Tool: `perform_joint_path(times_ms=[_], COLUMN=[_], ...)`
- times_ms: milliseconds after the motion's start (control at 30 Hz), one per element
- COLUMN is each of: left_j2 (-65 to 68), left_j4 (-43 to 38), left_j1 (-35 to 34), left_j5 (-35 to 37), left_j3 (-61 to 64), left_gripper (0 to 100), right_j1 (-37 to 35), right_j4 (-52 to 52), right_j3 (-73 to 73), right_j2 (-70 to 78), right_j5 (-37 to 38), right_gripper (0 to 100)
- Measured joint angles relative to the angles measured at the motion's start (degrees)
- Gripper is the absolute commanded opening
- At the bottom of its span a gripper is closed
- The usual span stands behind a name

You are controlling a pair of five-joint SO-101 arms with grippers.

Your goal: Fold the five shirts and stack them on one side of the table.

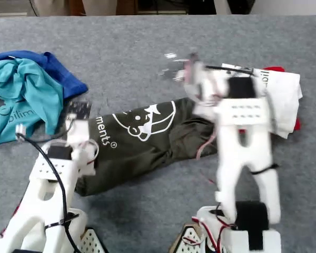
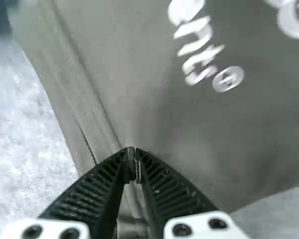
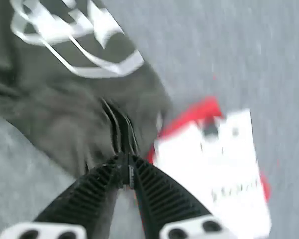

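Shirts lie in three groups across the grey table [image 1: 147, 47], and we take them from the left. At ten o'clock in the high view a teal shirt [image 1: 21, 100] sits crumpled on top of a blue shirt [image 1: 60, 71], neither of them folded. In the middle the olive shirt [image 1: 142, 139] lies as a long band running from about eight o'clock toward two o'clock, white print facing up. The left gripper [image 2: 130, 164] is at its eight o'clock end, fingers closed tip to tip just over the olive cloth, holding nothing. The right gripper [image 3: 125, 172] is at the two o'clock end, pinched tight on a ridge of that cloth. Just beside that end, at two o'clock on the table, a folded white shirt [image 1: 282, 97] rests on a red shirt [image 1: 274, 69]

We judge the olive shirt light, soft and limp. It will sag and drag between the two pinches, so each hold wants the doubled edge at an end, through every layer, not one loose layer. On the coarse table covering it may catch rather than slide

Much is hard to make out. In the high view the right arm [image 1: 245, 142] covers part of the white and red stack and the olive shirt's far end. We cannot tell how many layers the right pinch holds, nor where the olive sleeves are tucked. The teal heap is cut off at the nine o'clock edge
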Motion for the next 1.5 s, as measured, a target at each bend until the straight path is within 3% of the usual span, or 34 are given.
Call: perform_joint_path(times_ms=[133, 333, 533, 667, 933, 1267, 1500], left_j2=[3.1, 21.6, 45.9, 52.3, 53.4, 53.4, 53.4], left_j4=[4.7, 1.5, 1.8, 5.6, 3.9, -11.9, -14.1], left_j1=[9.2, 25.8, 31.0, 34.1, 33.8, 31.8, 31.8], left_j5=[0.1, 0.2, 8.1, 12.7, 21.5, 29.5, 30.1], left_j3=[-14.9, -31.4, -50.9, -60.4, -59.4, -43.0, -42.3], left_gripper=[2, 2, 2, 2, 2, 2, 2], right_j1=[10.0, 14.2, 14.9, 12.2, 7.8, 4.8, 6.1], right_j4=[0.0, -2.1, -11.3, -15.6, -25.1, -41.5, -38.9], right_j3=[4.1, 13.5, 23.8, 27.8, 33.3, 33.7, 29.8], right_j2=[-0.3, -1.2, -3.0, -3.0, -2.5, 10.3, 14.7], right_j5=[1.3, 2.5, -1.7, -5.7, -11.8, -22.4, -22.9], right_gripper=[0.2, 0.2, 0.2, 0.2, 0.2, 0.2, 0.2])
